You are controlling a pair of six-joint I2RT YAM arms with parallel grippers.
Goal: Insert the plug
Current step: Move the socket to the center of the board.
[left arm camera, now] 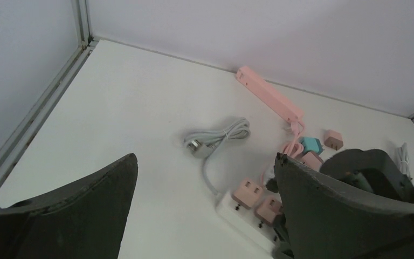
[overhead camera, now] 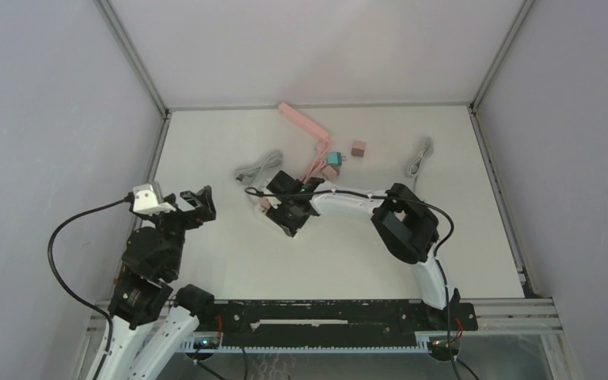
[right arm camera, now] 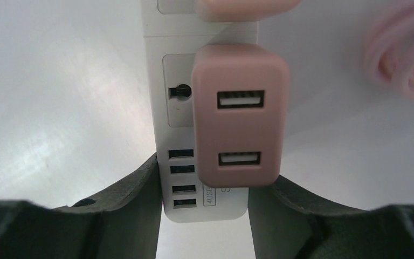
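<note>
We see a matte white table [overhead camera: 229, 261] boxed in by plain pale grey walls [overhead camera: 309, 47], with aluminium posts [overhead camera: 131, 55] at the corners. The left gripper [overhead camera: 196, 199] hangs over the table's left side, its fingers spread wide with nothing between them. The right gripper [right arm camera: 204, 174] is at mid-table, clamped across the end of a white power strip [right arm camera: 207, 208], one finger flat against each long side. The pink USB charger [right arm camera: 241, 116] sits in a socket of that strip, just above the fingers; we cannot tell whether its prongs are fully home. A second pink charger [right arm camera: 242, 8] sits on the strip just beyond it. Toward the back wall lie a pink power strip [overhead camera: 302, 123], a teal adapter [overhead camera: 332, 158] and a brownish adapter [overhead camera: 358, 148]. Two bundled white cables [overhead camera: 257, 168] lie well apart, one on each side.
</note>
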